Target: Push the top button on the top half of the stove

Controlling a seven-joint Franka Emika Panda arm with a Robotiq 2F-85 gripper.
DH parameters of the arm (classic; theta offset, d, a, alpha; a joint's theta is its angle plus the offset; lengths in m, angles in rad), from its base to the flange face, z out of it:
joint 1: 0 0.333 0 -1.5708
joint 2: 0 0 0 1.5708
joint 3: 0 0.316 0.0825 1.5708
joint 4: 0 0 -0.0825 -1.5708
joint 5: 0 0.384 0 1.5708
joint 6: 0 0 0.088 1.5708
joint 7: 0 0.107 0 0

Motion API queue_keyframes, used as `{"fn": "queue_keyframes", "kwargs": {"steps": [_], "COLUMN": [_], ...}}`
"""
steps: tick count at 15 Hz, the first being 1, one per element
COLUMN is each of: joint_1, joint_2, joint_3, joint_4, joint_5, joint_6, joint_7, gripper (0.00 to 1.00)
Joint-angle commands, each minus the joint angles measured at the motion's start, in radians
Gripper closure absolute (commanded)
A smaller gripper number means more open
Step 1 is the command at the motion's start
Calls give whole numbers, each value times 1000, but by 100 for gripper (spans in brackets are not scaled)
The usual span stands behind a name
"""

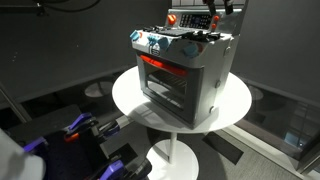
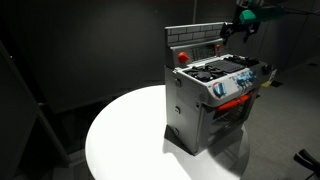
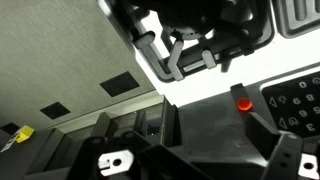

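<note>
The small silver-grey toy stove sits near one edge of the round white table. Its upright dark back panel lies just below the black gripper, which hovers by the panel's end. Its jaws stand wide open.

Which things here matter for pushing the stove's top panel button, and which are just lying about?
Job: stove, its upright back panel, gripper.
Lying about: white round table under the stove, purple-and-black clamps on the robot's stand.
</note>
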Motion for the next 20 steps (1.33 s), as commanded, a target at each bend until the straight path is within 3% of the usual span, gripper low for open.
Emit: {"fn": "queue_keyframes", "kwargs": {"steps": [1, 20], "joint_1": [29, 63], "joint_2": [57, 129], "joint_3": [-29, -66], "joint_4": [74, 149], "joint_5": [33, 71], "joint_6": [-12, -8], "joint_7": [0, -7], "gripper": [0, 0]}}
